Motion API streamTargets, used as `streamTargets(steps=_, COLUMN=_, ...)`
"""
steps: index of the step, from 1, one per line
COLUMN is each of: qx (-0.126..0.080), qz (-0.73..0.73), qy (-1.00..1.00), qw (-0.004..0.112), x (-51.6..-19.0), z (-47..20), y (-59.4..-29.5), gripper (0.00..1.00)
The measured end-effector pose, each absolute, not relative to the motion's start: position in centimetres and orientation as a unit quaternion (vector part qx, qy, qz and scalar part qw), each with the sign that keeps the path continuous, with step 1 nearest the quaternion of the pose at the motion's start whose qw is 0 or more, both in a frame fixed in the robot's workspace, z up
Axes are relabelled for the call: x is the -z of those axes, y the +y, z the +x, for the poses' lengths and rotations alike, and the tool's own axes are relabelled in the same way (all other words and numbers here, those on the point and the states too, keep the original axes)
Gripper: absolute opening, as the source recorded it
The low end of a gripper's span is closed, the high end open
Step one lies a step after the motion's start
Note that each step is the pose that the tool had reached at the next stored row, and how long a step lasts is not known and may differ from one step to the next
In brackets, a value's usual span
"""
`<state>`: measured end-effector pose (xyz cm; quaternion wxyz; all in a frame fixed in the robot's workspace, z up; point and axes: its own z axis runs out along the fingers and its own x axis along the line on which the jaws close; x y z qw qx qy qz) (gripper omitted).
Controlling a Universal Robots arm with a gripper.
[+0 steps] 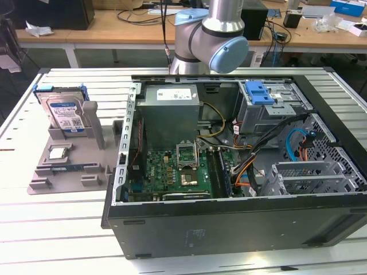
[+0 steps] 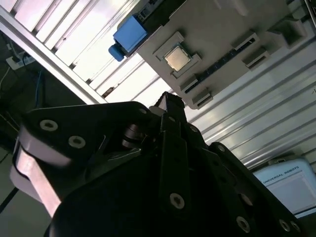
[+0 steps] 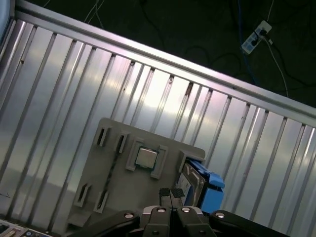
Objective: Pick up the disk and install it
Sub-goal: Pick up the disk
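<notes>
The disk (image 1: 64,113) stands upright in its blue bracket on a grey fixture (image 1: 74,166) at the exterior view's left, beside the open computer case. In the first wrist view the disk (image 3: 193,181) shows from high above, just beside my gripper (image 3: 170,193). The two fingertips (image 3: 164,192) are pressed together with nothing between them, so the gripper is shut. In the second wrist view my gripper (image 2: 170,103) points toward the fixture, and the disk's blue bracket (image 2: 129,37) lies beyond it.
A small square silver chip (image 1: 57,153) sits in the fixture in front of the disk. The open case (image 1: 229,172) holds a motherboard, a power supply and a grey drive cage with a blue latch (image 1: 258,91). My arm's base (image 1: 212,34) stands behind the case on a slatted metal table (image 1: 51,223).
</notes>
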<state>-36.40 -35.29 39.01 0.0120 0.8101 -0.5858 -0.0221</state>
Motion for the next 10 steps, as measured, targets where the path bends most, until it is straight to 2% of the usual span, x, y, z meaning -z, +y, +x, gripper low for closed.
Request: streamTargets(steps=10, qx=0.022, qz=0.760, qy=-0.650, qw=0.012, x=-39.02, z=-36.40, y=-35.30, gripper=0.11)
